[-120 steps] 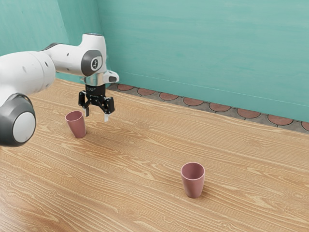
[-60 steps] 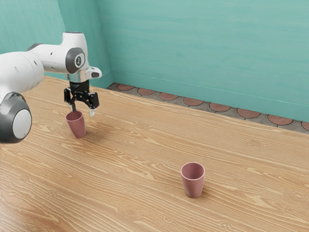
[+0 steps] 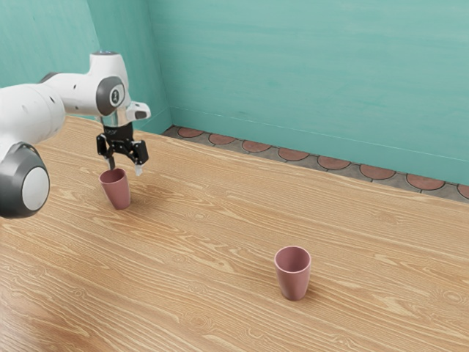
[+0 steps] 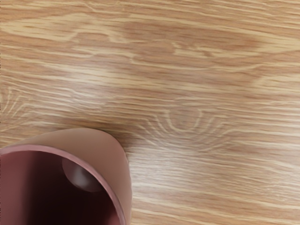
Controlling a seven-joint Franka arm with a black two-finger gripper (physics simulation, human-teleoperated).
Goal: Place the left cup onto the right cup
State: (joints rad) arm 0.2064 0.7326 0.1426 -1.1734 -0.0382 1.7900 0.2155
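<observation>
- The big wooden table runs right across the room, with a teal wall at its far side. Only two cups stand on it.
- The white arm comes in from the exterior view's left and bends down over the far-left part of the table.
- The left cup stands upright on the wood at the exterior view's left, mouth up, directly beneath the hand. From the wrist camera its pink rim and dark inside sit just under the hand, bare wood beside it.
- The right cup is also upright, nearer to us and well apart toward the exterior view's right. Nothing is on it or near it.
- The black gripper hangs just above the left cup's rim with its fingers spread and nothing between them. One finger looks to be over the cup's mouth and the other outside its wall on the right, though I can't tell whether either touches the rim.
- My read: this is the approach to the pick, with the hand lined up and no grasp made yet.
- The next move calls for a short drop so the fingers straddle the cup's wall. They then need to squeeze firmly, since a thin tapered wall could slip or tip. After that comes a straight lift and a carry across to the right cup.
</observation>
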